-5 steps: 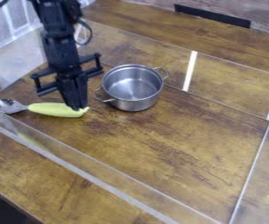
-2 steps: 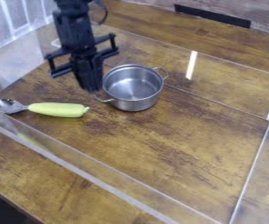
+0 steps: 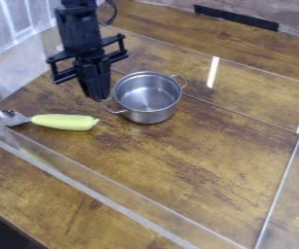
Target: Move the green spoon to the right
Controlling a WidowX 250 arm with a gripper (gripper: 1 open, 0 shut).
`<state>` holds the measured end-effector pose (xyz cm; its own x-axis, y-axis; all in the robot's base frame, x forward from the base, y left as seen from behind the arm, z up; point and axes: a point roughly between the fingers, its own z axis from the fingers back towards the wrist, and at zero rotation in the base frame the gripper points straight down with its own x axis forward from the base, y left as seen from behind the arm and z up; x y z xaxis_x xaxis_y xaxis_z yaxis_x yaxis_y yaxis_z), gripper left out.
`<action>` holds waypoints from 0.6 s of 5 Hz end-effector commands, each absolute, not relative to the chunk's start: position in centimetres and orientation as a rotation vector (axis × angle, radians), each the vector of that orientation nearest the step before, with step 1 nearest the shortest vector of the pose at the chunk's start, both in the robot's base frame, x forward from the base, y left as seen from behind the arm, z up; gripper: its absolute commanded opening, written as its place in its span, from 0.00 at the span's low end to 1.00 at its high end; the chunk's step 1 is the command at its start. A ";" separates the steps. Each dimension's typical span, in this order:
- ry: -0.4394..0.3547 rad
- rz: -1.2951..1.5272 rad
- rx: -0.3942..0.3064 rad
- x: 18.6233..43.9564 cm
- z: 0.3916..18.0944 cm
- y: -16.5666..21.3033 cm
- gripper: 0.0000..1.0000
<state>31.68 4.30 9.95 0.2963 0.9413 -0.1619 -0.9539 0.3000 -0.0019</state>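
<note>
The green spoon lies flat on the wooden table at the left, its yellow-green handle pointing right and its silver bowl at the far left end. My gripper hangs above and behind the handle's right end, pointing straight down. Its fingers are shut with nothing between them, and it is clear of the spoon. The gripper's tip stands just left of the steel pot.
The round steel pot with two handles stands right of the spoon, near the table's middle. Clear plastic walls border the workspace at the right and along the front. Bare wood stretches to the right of the pot.
The gripper has lifted off the right end of the spoon's handle and moved up and slightly right, still shut. The spoon lies where it was.
</note>
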 end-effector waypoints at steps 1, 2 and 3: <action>0.053 1.279 -0.103 30.9 12.0 5.2 0.00; 0.053 1.304 -0.080 30.5 11.7 5.3 0.00; 0.054 1.326 -0.063 30.2 11.3 5.5 0.00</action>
<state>30.09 5.12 9.07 0.2434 0.9631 -0.1147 -0.9668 0.2505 0.0510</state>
